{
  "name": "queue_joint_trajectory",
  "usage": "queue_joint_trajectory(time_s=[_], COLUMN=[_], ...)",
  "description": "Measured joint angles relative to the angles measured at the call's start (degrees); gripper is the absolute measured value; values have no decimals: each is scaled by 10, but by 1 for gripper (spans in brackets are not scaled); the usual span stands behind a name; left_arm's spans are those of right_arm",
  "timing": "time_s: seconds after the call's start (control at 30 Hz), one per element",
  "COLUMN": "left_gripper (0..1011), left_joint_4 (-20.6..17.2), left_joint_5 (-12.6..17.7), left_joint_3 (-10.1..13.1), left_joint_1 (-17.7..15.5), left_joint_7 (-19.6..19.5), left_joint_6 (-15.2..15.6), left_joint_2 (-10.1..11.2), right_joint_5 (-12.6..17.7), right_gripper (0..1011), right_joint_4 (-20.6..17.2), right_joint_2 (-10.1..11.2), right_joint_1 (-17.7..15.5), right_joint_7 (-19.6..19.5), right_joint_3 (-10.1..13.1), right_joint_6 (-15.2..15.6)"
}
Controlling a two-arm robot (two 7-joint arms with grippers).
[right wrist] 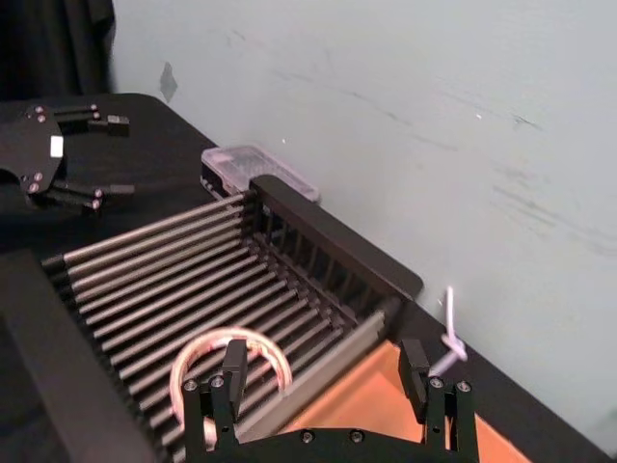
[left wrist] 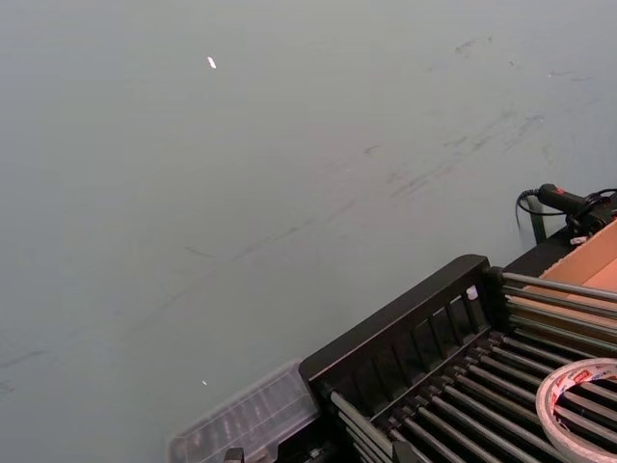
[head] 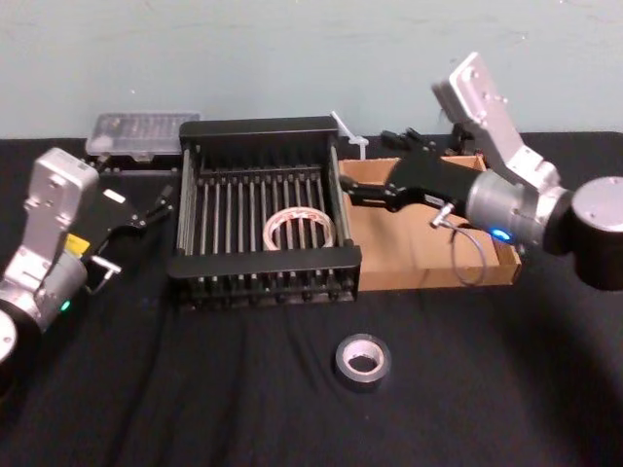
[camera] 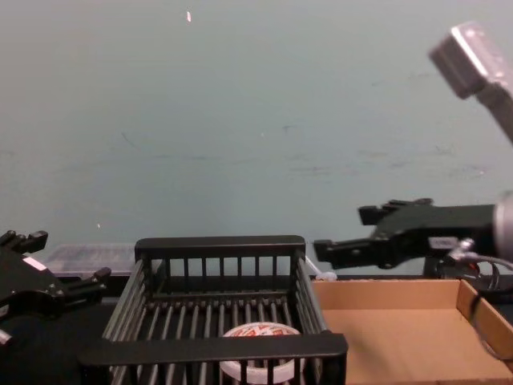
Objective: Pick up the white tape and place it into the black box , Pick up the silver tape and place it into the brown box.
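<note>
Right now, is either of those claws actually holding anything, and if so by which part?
Nothing is held. The right gripper hangs open over the brown box, and the left gripper sits open beside the black box.

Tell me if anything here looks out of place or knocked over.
Nothing stands out. The white tape lies flat in the black box, the silver tape lies flat on the table, and the brown box sits square.

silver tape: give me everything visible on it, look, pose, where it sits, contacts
The silver tape is a small dark grey-silver roll with a pale whitish core and no printing. It lies flat, hole up, on the black tablecloth, nearer the robot than the black box and the brown box, off the black box's front right corner. Nothing but the cloth touches it; both grippers are well away from it.
</note>
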Motion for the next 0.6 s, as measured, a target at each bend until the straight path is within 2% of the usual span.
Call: queue_joint_trajectory(time_s=[0.3, 0.6], left_gripper=[1001, 1001], left_joint_4=[0, 0], left_joint_5=[0, 0], left_joint_3=[0, 0], left_joint_1=[0, 0], left_joint_7=[0, 0], left_joint_6=[0, 0], left_joint_2=[0, 0], right_joint_5=[25, 42], right_gripper=[1002, 1002], right_joint_4=[-79, -134], right_joint_2=[61, 108], right_joint_1=[-63, -113], right_joint_7=[-1, 12], right_joint_3=[31, 39], right_joint_6=[25, 39])
